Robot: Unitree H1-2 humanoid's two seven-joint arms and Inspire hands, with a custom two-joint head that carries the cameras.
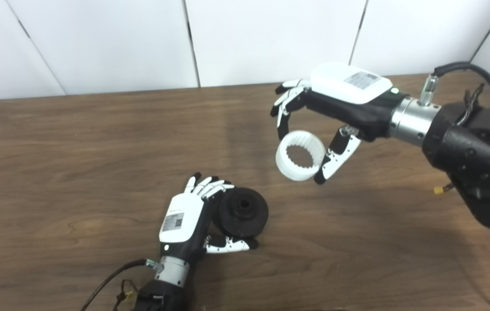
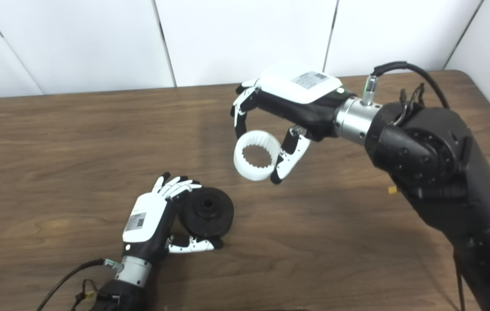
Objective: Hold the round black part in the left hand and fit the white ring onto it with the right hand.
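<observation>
Left eye view: the left robot hand (image 1: 193, 211) sits near the front edge of the brown wood-grain worktop (image 1: 76, 151), a little left of its middle. It is clamped on the round black plastic part with a raised hub and centre hole (image 1: 243, 211), fingers curled around the far rim and the thumb lying along the near rim. The part lies flat on the worktop, its hub face turned up. The right robot hand (image 1: 314, 125) is raised toward the back right of the worktop, pinching the white plastic ring with teeth inside (image 1: 300, 155) between its fingers above and its thumb at the right side. The ring is well apart from the black part, up and to the right of it.

Right eye view: the same layout shows, with the white ring (image 2: 257, 155) open toward the camera and the black part (image 2: 208, 211) lying flat. The two axes do not look lined up yet.

To do the fitting well, I would bring the ring left and then down along the hub's axis, first turning the wrist so the ring's opening faces the hub squarely. The left hand (image 2: 150, 216) should stay firm so the part does not shift. The right hand (image 2: 270, 125) holds the ring only at its rim, so a skewed push could tip it out; the teeth may need a slight twist to seat.
</observation>
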